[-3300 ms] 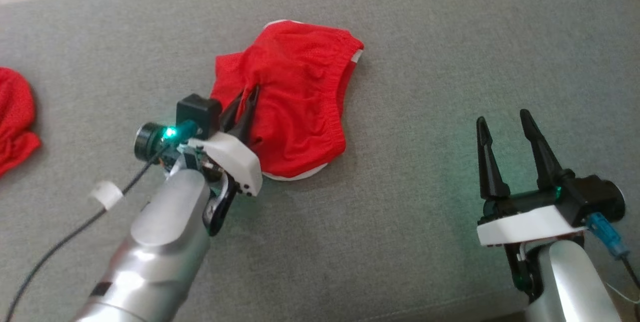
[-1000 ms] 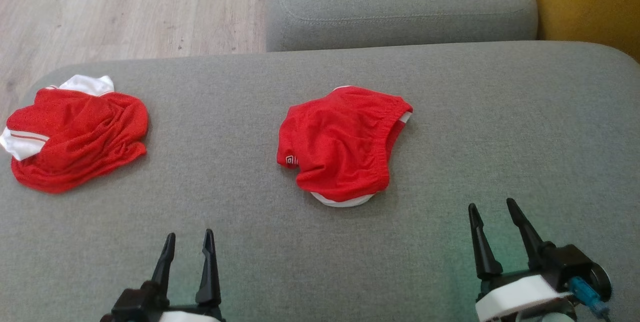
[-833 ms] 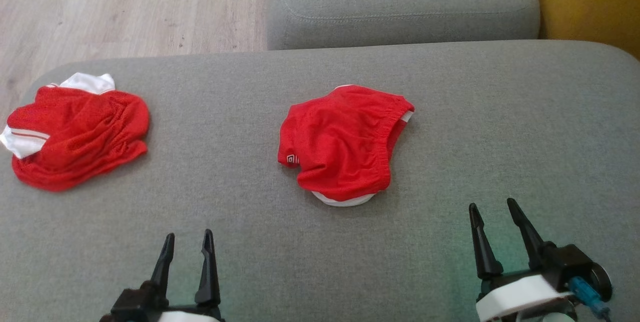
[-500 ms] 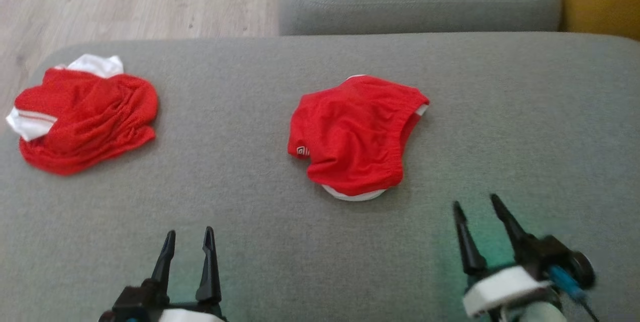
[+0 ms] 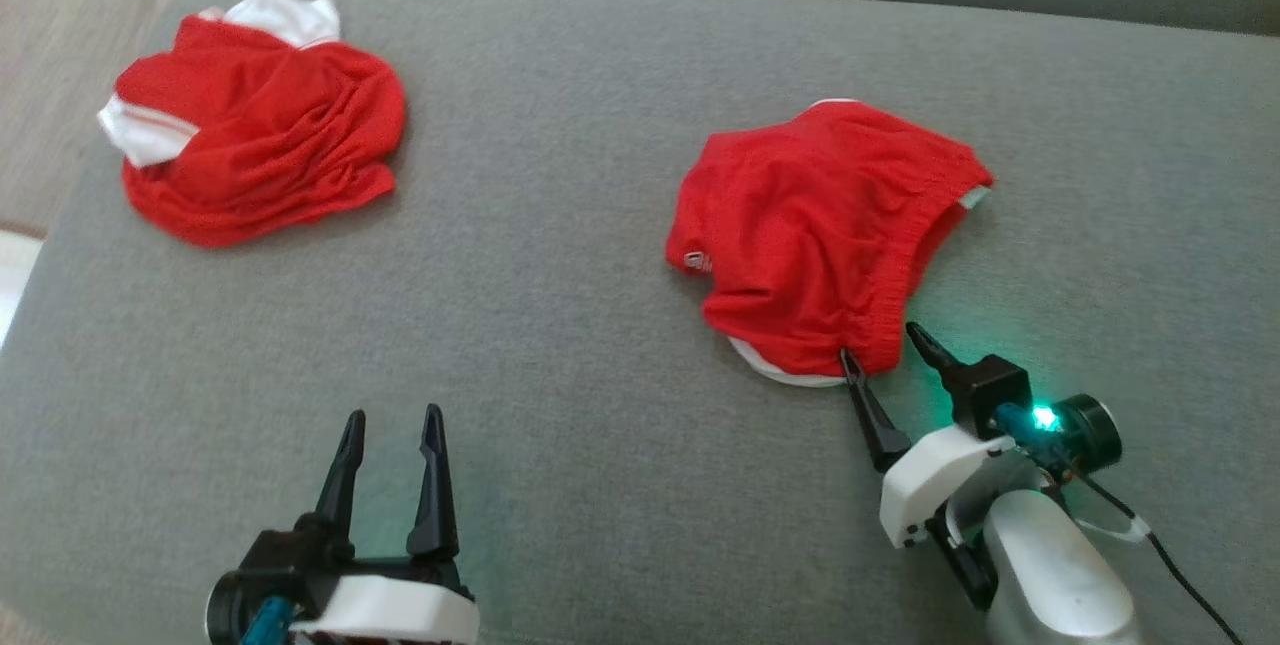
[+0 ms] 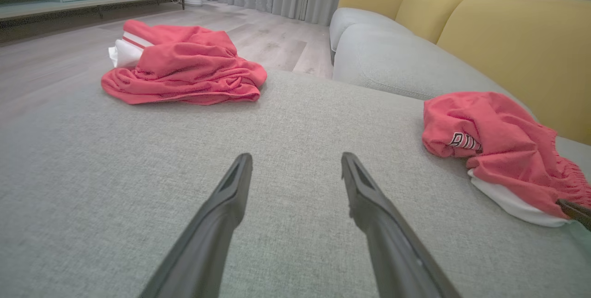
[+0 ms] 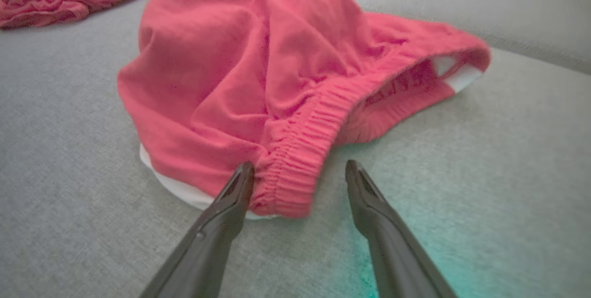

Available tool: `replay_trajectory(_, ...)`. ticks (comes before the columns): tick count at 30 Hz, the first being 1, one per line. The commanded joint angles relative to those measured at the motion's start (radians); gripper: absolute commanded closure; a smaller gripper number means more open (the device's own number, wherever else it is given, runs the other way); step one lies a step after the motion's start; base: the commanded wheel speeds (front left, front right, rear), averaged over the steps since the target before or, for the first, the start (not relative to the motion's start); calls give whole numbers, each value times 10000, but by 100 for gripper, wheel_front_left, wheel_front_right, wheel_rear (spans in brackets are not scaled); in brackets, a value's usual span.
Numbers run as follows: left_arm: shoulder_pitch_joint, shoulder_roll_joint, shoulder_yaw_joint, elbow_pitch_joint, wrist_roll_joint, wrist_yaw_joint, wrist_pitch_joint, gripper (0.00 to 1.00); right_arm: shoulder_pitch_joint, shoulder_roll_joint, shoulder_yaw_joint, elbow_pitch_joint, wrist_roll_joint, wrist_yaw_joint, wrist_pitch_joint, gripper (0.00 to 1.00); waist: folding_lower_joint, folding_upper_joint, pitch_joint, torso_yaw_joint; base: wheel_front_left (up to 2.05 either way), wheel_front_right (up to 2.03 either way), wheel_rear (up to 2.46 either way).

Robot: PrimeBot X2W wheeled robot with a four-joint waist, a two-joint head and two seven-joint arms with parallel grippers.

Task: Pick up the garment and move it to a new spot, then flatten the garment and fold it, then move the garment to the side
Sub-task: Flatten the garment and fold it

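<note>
**Near edge.** Left of middle on the sofa cushion (image 5: pixel 560 355), the left gripper (image 5: pixel 393 412) rests with its jaws wide apart and nothing between them. The garment (image 5: pixel 815 225) lies well apart from it, ahead and to its right.

**Further in, right of middle.** The right gripper (image 5: pixel 880 340) likewise stands fully open and holds nothing, but its tips reach the garment's near end. In the right wrist view one finger touches or just overlaps the white hem, and the gathered waistband (image 7: pixel 295 168) sits between the jaws. The right arm is thus by far the nearer.

**Beyond.** From that corner the garment, crumpled red shorts, extends away, its waistband running obliquely toward the cushion's far right. On this evidence, a short advance and a closing of the jaws would take the waistband corner.

**Far left corner.** A second red garment (image 5: pixel 255 120) lies bunched.
</note>
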Motion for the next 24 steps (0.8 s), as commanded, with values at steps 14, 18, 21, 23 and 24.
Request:
replay_trajectory(14,-326,-185,616,-162,258,-106,-95,0,-672,-18,1775,-1223,1230,-7,-578,100,-2,0,-230,-40,0,0,0)
replay_trajectory(18,-262,-208,683,-110,312,-158,-95,0,-789,-18,2780,-2971,1791,-7,-410,100,-2,0,-540,-133,0,0,0)
replay_trajectory(21,-228,-218,726,-81,336,-178,-95,0,-1020,-18,3354,-4069,2173,-7,-107,100,-2,0,-692,-152,0,0,0)
replay_trajectory(23,-213,-221,740,-74,344,-180,-95,0,-1139,-18,3528,-4417,2270,-7,-2,100,-2,0,-732,-161,0,0,0)
replay_trajectory(24,-199,-224,755,-67,351,-182,-95,0,-1259,-18,3685,-4753,2446,-7,101,100,-2,0,-773,-169,0,0,0)
